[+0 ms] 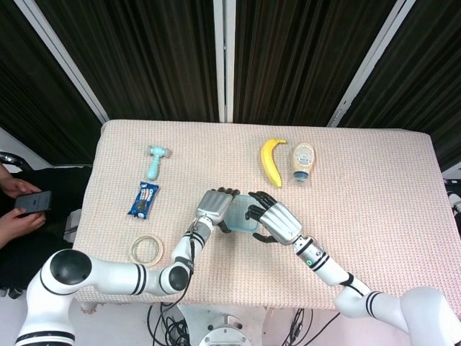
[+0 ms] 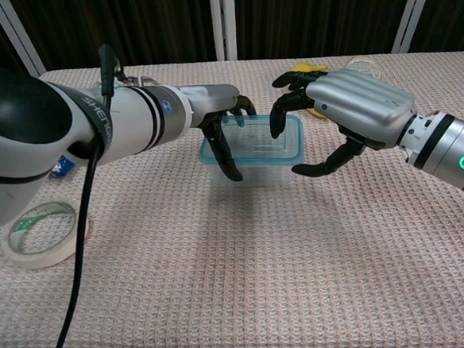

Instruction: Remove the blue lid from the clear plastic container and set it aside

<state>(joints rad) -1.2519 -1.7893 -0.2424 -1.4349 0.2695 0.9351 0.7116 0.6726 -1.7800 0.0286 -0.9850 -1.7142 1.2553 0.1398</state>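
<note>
Clear plastic container with thin blue lid at table centre. Left hand braces its 9 o'clock wall; right hand spread, fingertips at 3 o'clock rim — holding nothing. Lid likely light, flexible, slick — peel at corner lip.

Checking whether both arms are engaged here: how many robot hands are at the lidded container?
2. The left hand is at the container's left end, fingers curled over its edge; the right hand is at its right end, fingertips over the blue lid.

Banana; bottle; tape roll.
</note>
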